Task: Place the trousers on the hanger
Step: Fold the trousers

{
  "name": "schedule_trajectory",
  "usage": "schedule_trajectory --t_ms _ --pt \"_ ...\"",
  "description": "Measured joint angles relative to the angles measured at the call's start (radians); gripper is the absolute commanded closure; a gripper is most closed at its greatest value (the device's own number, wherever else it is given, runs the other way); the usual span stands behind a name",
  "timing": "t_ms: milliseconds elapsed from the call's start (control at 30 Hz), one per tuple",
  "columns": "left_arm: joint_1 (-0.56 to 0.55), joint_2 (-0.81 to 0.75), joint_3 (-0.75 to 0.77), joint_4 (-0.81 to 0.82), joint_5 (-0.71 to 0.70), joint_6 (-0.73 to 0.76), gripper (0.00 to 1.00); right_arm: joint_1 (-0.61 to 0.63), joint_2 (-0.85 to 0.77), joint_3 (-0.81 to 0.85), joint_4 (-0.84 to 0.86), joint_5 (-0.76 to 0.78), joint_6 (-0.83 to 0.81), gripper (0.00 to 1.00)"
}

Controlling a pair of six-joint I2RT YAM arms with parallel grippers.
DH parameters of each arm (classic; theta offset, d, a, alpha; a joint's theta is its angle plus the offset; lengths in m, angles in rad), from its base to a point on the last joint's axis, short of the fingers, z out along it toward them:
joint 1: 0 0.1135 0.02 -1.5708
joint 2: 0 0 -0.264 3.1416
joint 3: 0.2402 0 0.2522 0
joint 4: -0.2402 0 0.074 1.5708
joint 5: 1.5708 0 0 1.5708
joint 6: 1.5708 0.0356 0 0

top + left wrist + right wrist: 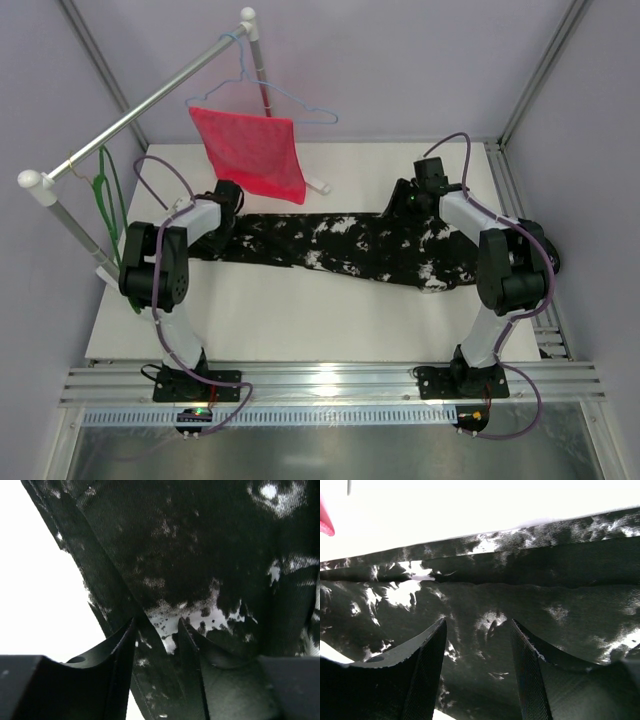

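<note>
The trousers point(340, 245) lie stretched flat across the table point(300, 320), well apart from the green hanger point(108, 190), which hangs bare on the rail point(150, 100) at the left. The left gripper point(157, 625) is over one end and the right gripper point(477, 625) over the other, both jaws partly open above the fabric, neither visibly pinching it; the grasp, lift and hanging all look undone

Left arm point(195, 218) and right arm point(470, 215), white links, chunky black joints, looping purple cables point(455, 137), black textured gripper fingers point(426, 680)
</note>
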Motion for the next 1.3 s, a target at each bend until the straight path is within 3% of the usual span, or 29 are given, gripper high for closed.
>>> schedule_trajectory --t_ms 200,467,900,1300 --pt "0.001 0.015 0.017 -0.017 -0.021 -0.016 0.7 -0.004 0.0 -0.007 0.006 -0.003 0.0 0.44" --pt "0.002 0.024 0.037 -0.045 -0.046 -0.019 0.99 -0.005 0.0 -0.009 0.013 -0.005 0.0 0.44" --pt "0.001 0.056 0.191 -0.258 -0.127 -0.049 0.99 -0.007 0.0 -0.013 0.016 -0.007 0.0 0.44" --pt "0.001 0.07 0.161 -0.342 -0.163 -0.077 0.99 -0.011 0.0 -0.013 0.019 -0.013 0.0 0.44"
